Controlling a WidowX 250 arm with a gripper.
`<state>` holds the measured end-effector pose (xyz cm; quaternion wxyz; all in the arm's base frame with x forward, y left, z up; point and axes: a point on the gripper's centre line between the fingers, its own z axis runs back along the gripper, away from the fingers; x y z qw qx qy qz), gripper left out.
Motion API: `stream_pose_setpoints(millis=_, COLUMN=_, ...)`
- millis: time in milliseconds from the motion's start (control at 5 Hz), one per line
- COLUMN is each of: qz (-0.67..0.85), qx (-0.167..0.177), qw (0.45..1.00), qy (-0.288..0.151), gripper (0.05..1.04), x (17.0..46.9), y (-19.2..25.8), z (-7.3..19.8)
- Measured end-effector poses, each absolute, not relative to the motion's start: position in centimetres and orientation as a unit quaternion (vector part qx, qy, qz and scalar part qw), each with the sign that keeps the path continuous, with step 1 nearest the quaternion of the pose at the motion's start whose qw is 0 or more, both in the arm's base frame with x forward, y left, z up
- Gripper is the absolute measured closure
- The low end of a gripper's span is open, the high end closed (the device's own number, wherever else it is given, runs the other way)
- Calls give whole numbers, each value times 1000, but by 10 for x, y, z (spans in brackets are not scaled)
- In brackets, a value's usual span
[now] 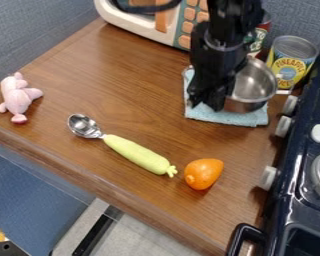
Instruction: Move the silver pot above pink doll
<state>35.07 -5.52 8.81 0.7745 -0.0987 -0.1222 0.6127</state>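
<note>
Camera view has the end effector (209, 102) by the left side of the silver pot (257, 85) on the far-right blue cloth (223, 116), presumably for lifting it towards the pink doll (17, 97) at left, spread or pinching I cannot tell.

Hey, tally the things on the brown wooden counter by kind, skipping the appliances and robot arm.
Silver metal pot: 1
Cans, yellow-labelled and red-labelled: 2
Pink plush doll: 1
Green-handled metal scoop: 1
Orange rounded object: 1
Light blue cloth: 1
Total: 7
</note>
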Motion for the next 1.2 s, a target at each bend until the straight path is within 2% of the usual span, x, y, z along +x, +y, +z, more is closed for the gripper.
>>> stream_pose_setpoints(millis=200, qz=627, qx=-109, qw=759, qy=-139, gripper=1012, x=346, y=-34, z=118)
stream_pose_setpoints(millis=400, qz=658, qx=-98, qw=730, qy=-154, gripper=1012, x=332, y=3, z=148)
stream_pose_setpoints(millis=600, qz=691, qx=-56, qw=704, qy=-153, gripper=1012, x=313, y=49, z=150)
stream_pose_setpoints(millis=1000, qz=746, qx=-3, qw=651, qy=-138, gripper=1012, x=271, y=120, z=114)
stream_pose_setpoints(millis=1200, qz=755, qx=32, qw=645, qy=-119, gripper=1012, x=260, y=134, z=90)
